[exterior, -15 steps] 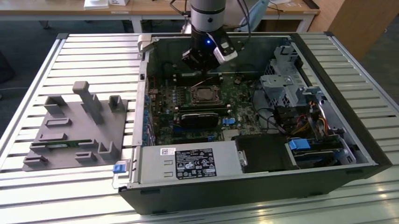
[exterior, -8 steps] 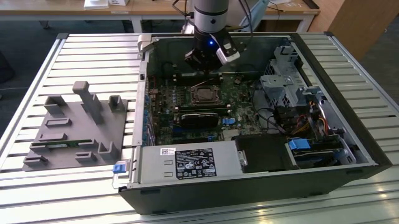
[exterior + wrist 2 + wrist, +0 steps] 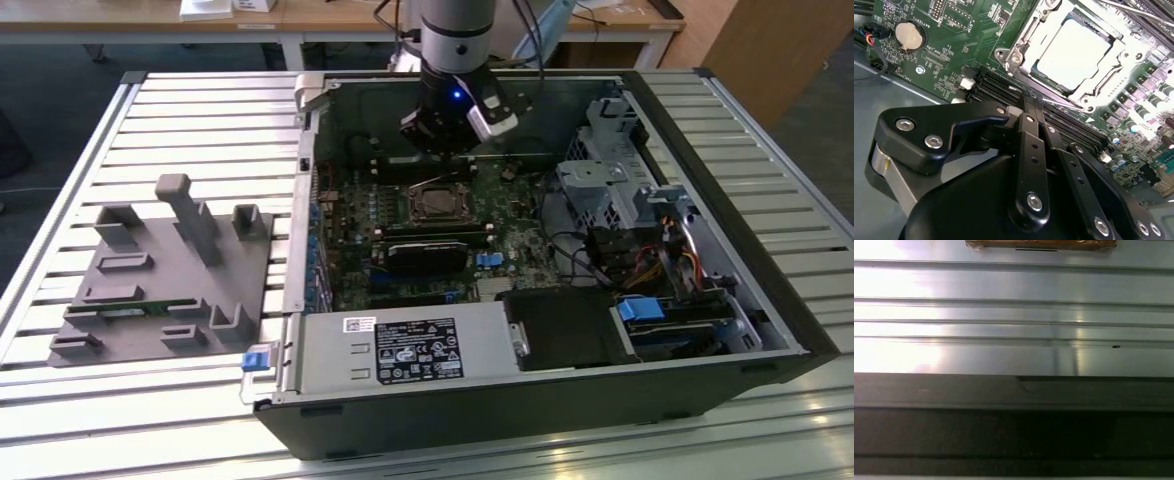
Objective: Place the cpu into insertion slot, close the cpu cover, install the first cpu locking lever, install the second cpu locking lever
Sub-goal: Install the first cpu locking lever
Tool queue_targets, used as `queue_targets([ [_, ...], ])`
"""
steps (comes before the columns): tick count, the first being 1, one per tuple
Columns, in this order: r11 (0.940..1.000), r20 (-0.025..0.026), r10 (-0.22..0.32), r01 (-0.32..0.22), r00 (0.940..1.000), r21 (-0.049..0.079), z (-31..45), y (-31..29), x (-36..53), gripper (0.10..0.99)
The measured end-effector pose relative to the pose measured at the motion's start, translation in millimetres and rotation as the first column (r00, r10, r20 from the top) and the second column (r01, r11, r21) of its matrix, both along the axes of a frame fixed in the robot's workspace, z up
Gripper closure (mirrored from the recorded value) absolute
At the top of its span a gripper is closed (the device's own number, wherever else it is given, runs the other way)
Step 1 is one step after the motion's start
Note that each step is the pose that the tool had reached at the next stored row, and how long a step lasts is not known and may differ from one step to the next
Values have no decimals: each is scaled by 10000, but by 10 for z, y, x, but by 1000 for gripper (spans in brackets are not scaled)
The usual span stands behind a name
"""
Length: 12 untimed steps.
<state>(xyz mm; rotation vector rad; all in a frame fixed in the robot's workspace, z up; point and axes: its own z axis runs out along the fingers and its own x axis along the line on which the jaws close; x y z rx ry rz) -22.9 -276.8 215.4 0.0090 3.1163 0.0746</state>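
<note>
The cpu [image 3: 1074,52] sits in the insertion slot [image 3: 1019,37], framed by the cpu cover [image 3: 1104,82]. The gripper [image 3: 1036,117] hovers just beside the slot, fingers pressed together, holding nothing.

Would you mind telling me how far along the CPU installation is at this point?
In the second wrist view the cpu already sits in the insertion slot, and the cpu cover appears to lie closed around it. The gripper hangs above the board just behind the socket, carrying nothing that I can see. Whether either locking lever is latched cannot be told, so that part remains open.
</note>
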Motion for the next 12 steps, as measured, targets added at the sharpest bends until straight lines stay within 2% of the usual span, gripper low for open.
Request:
queue_targets([
  [12,10000,1,1,-1,10000,1,-27,0,14,980],
])
